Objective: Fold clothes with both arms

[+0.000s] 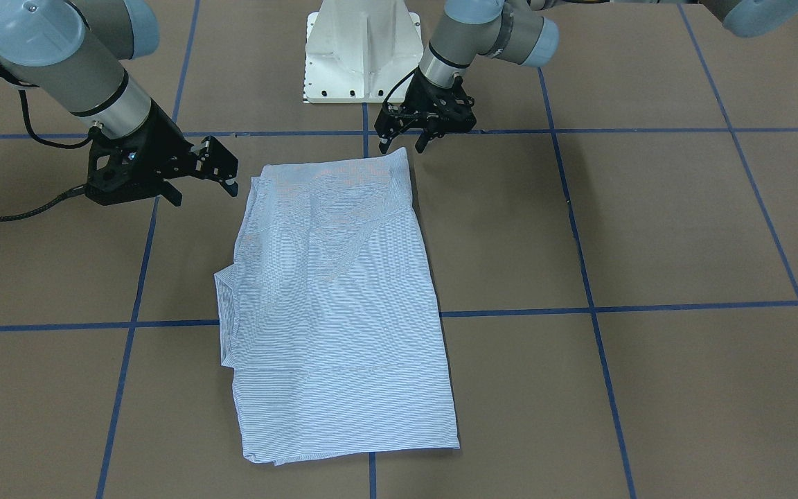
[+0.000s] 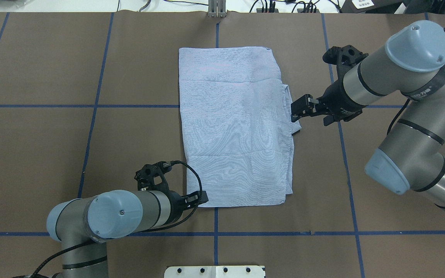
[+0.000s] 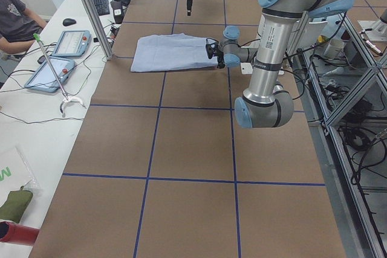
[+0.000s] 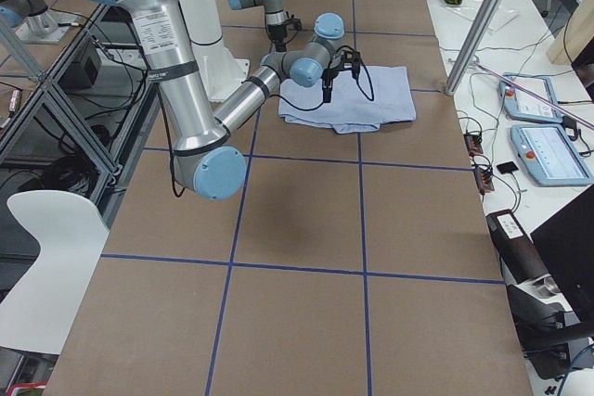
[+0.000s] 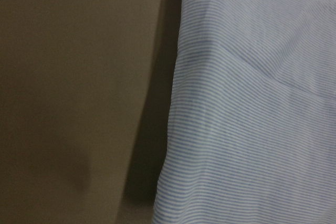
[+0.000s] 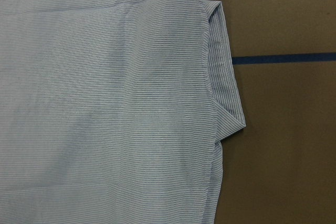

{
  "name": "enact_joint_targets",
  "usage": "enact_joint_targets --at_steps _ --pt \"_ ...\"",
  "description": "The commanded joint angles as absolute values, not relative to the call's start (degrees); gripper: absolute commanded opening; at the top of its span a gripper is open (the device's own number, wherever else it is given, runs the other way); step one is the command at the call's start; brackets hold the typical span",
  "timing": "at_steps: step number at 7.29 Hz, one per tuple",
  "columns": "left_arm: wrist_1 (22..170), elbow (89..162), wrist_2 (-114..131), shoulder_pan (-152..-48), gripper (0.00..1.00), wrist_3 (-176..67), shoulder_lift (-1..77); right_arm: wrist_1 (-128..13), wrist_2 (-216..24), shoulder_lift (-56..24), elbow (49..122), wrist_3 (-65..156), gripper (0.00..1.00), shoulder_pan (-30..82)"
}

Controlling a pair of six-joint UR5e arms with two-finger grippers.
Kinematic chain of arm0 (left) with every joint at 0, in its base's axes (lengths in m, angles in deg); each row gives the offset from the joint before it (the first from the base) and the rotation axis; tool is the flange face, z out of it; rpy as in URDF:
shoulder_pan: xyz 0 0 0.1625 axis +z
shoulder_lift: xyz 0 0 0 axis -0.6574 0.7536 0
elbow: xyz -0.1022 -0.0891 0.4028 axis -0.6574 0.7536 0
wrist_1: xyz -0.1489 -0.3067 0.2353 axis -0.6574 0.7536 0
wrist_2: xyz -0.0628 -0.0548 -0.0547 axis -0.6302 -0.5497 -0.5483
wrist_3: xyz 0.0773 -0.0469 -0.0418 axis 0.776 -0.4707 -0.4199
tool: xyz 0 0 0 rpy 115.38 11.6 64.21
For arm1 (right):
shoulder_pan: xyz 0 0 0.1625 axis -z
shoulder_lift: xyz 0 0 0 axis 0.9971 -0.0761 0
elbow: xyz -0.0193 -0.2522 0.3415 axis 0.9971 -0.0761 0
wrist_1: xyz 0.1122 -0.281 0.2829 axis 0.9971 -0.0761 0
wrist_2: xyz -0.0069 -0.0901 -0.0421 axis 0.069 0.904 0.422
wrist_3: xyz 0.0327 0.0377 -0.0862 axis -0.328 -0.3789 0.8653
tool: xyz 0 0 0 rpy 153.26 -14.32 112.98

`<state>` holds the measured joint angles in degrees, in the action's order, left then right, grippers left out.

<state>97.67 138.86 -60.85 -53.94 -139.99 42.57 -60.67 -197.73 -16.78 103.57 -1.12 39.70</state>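
Note:
The light blue striped shirt [image 1: 337,298] lies flat on the brown table, folded into a long rectangle, with a small folded flap sticking out of one long edge [image 6: 223,93]. It also shows in the overhead view [image 2: 234,131]. My left gripper [image 1: 402,145] is open and empty, just above the shirt's corner nearest the base; it shows in the overhead view [image 2: 203,200] too. My right gripper [image 1: 205,194] is open and empty beside the shirt's long edge near the flap, also seen from overhead [image 2: 294,114]. The wrist views show only cloth [image 5: 252,119] and table, no fingers.
The white pedestal base [image 1: 363,52] stands at the table's robot side. Blue tape lines [image 1: 593,305] grid the brown table. A side bench with tablets [image 3: 66,43] and a seated person [image 3: 15,13] lies beyond the far edge.

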Motion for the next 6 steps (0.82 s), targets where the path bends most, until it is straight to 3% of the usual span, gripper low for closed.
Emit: enact_joint_targets --at_steps 1,3,5,6 --pt "97.6 137.9 -60.9 -53.8 0.67 -140.0 43.0 -60.7 -197.7 -16.7 103.6 -1.2 1.0 39.7" --pt "97.6 137.9 -60.9 -53.8 0.64 -140.0 43.6 -60.7 -197.6 -16.7 103.6 -1.2 1.0 39.7" --pt "97.6 137.8 -60.8 -54.1 0.49 -140.0 43.6 -60.7 -197.7 -16.7 103.5 -1.1 1.0 39.7" --pt "97.6 137.7 -60.7 -54.3 0.48 -140.0 43.6 -60.7 -197.7 -16.7 103.5 -1.1 1.0 39.7"
